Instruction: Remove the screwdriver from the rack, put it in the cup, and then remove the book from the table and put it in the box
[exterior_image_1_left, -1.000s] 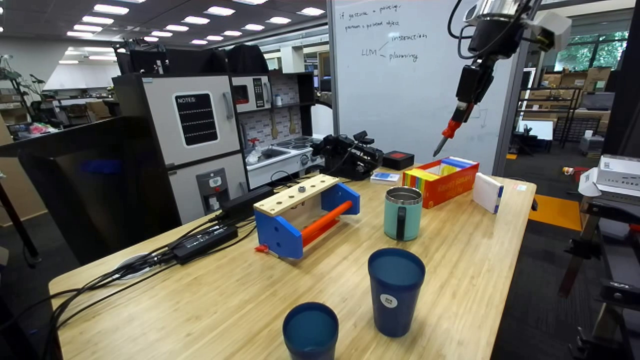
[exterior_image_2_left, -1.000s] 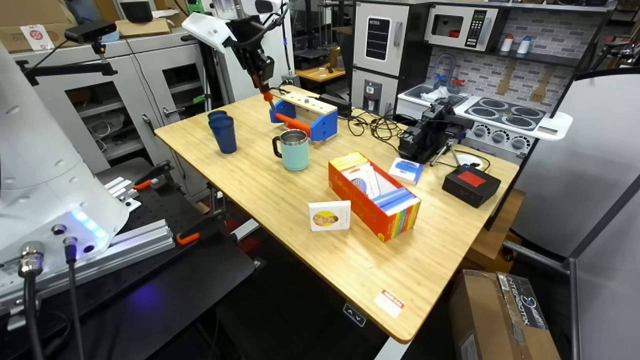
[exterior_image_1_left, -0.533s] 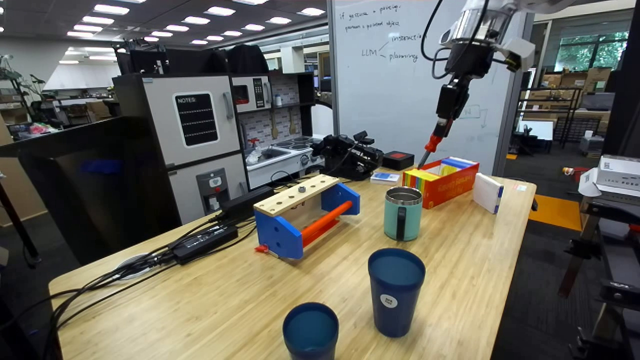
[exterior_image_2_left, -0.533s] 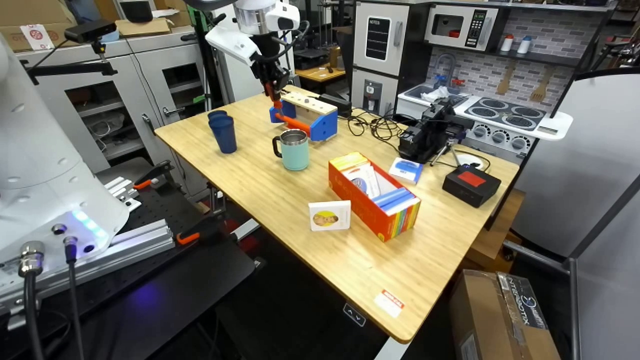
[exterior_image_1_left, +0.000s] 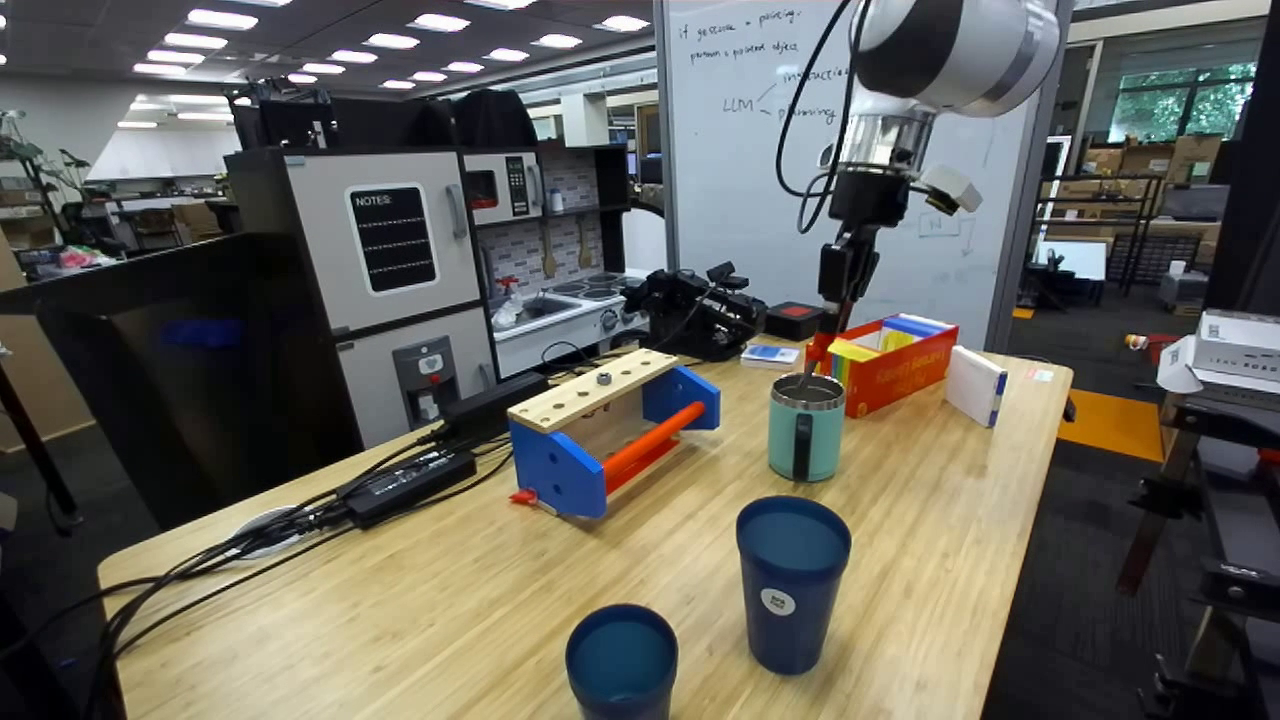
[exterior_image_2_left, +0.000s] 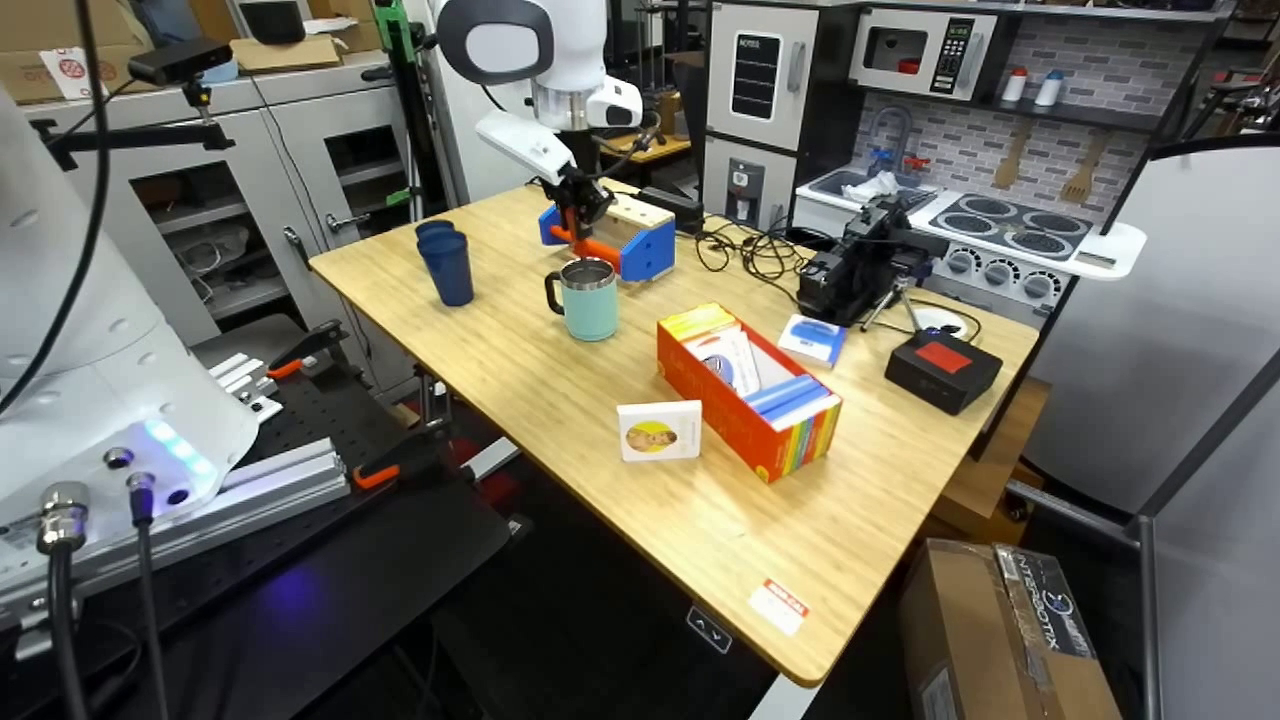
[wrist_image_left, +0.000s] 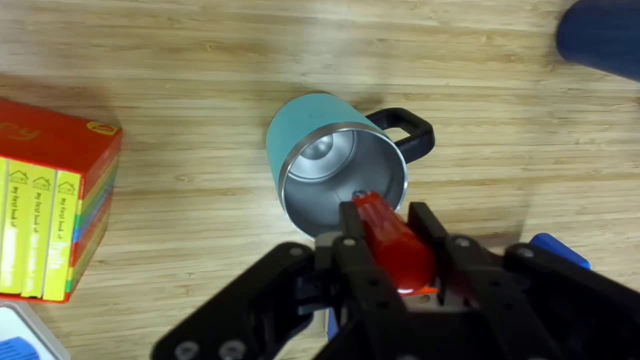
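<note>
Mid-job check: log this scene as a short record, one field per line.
cup: teal, black-handled metal cup, upright on wooden table
tool: slim red-handled screwdriver, pointing down at the cup's mouth
tip: below rim
gripper: black two-finger gripper, closed on the screwdriver
rack: blue-sided rack with holed wooden top
box: long orange-red, open-topped rectangular box
book: thin white book, standing beside the box

Dark blue cup (exterior_image_1_left: 793, 585), upright, round white sticker (exterior_image_1_left: 777, 601) on side; second dark blue cup (exterior_image_1_left: 621, 665) near it. Black power brick (exterior_image_1_left: 410, 487) amid black cables (exterior_image_1_left: 320, 515). Flat white-and-blue packet (exterior_image_2_left: 812, 341) near black box with red top (exterior_image_2_left: 943, 372). Beyond: grey fridge (exterior_image_2_left: 765, 135) with NOTES panel (exterior_image_2_left: 755, 78), microwave (exterior_image_2_left: 923, 55), stove (exterior_image_2_left: 1015, 225), wooden utensils (exterior_image_2_left: 1013, 155) hanging against tiled wall (exterior_image_2_left: 960, 150). Whiteboard (exterior_image_1_left: 750, 210) carries handwriting, "LLM" legible. Cardboard box (exterior_image_2_left: 975, 615) low in an exterior view.
</note>
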